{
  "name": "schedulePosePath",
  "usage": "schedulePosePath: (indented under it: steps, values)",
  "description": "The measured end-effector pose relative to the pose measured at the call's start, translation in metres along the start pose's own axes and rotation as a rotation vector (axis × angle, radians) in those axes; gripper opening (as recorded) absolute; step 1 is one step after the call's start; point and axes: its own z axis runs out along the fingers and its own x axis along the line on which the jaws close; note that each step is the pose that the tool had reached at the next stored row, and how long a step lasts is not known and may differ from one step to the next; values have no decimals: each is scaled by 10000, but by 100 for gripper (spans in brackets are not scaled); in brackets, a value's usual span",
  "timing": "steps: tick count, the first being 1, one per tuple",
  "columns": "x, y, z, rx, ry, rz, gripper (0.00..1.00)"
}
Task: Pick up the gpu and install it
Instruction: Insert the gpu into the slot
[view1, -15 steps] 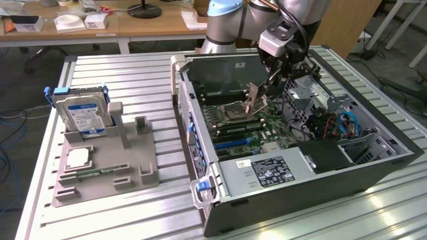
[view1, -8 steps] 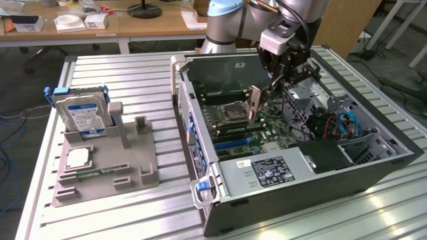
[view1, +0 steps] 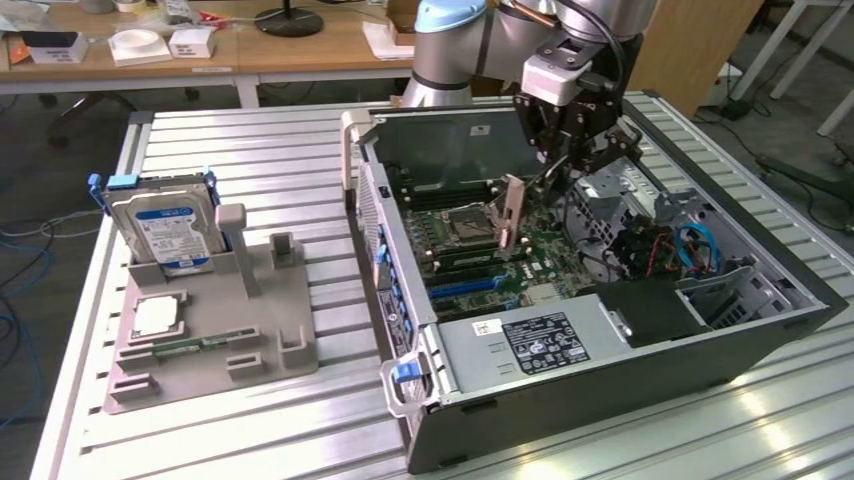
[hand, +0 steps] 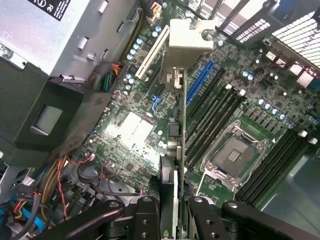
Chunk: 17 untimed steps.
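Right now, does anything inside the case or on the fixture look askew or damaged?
Nothing stands out. The gripper holds the gpu edge-on over the motherboard; the hard drive stands upright in its fixture.

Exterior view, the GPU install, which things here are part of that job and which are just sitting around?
Part of the job:
- gpu, standing on edge over the motherboard, clamped in the gripper
- motherboard with its slots
- open computer case

Lying about:
- hard drive upright in the grey holder
- processor chip on that holder
- memory stick on that holder
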Motion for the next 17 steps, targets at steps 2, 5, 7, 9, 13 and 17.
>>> schedulePosePath:
  steps: [2,5,7,9,13,17]
  values:
    - [-1,0,1,-28,-18,1,27]
    - [-3,0,4,-76,-25,172,27]
    - [-3,0,7,-103,-3,439,27]
    - [-3,0,11,-122,26,736,27]
    - [-4,1,19,-160,88,1351,27]
    - [-5,2,30,-197,151,1970,27]
